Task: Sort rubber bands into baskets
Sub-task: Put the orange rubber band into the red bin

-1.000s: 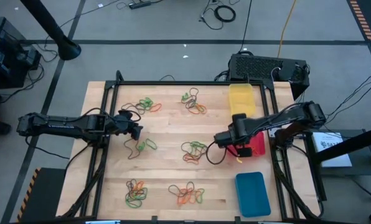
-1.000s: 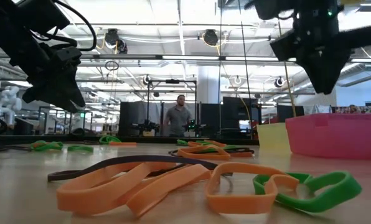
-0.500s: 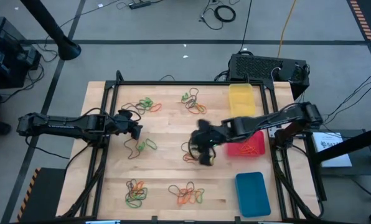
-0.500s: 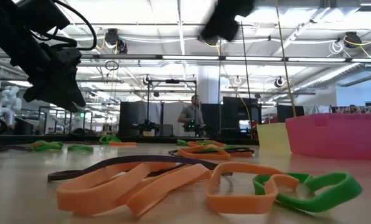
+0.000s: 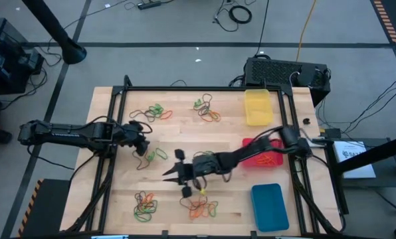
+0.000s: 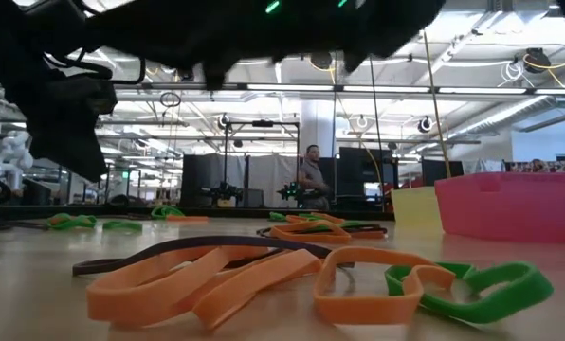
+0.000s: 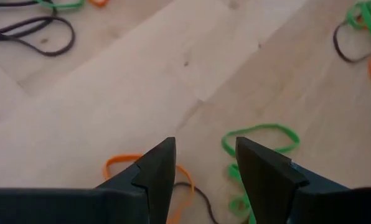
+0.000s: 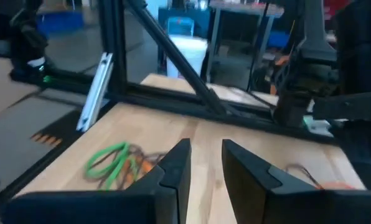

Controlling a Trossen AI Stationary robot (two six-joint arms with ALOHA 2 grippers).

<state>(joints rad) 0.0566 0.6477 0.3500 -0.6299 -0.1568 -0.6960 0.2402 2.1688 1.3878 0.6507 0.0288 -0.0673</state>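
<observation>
Rubber bands in orange, green and dark lie in loose piles on the wooden table: two at the far side (image 5: 151, 111) (image 5: 208, 109), one at mid left (image 5: 153, 156), and two near the front (image 5: 145, 206) (image 5: 199, 207). The yellow basket (image 5: 258, 106), red basket (image 5: 272, 159) and blue basket (image 5: 270, 206) stand in a row on the right; the red one holds orange bands. My left gripper (image 5: 145, 146) is open and empty just above the mid-left pile, over an orange band (image 7: 120, 163) and a green band (image 7: 260, 132). My right gripper (image 5: 175, 178) is open and empty, reaching over the table's near middle.
A black box (image 5: 286, 72) stands behind the yellow basket. A black frame (image 5: 185, 89) runs round the table. In the low view, bands (image 6: 216, 279) lie close in front, the red basket (image 6: 515, 204) stands at the right, and a person (image 6: 313, 175) stands far off.
My right gripper has swung from above the red basket toward the table's left and near edge, passing over the centre pile, and now stands stretched out over the near middle. The left arm has kept about still.
</observation>
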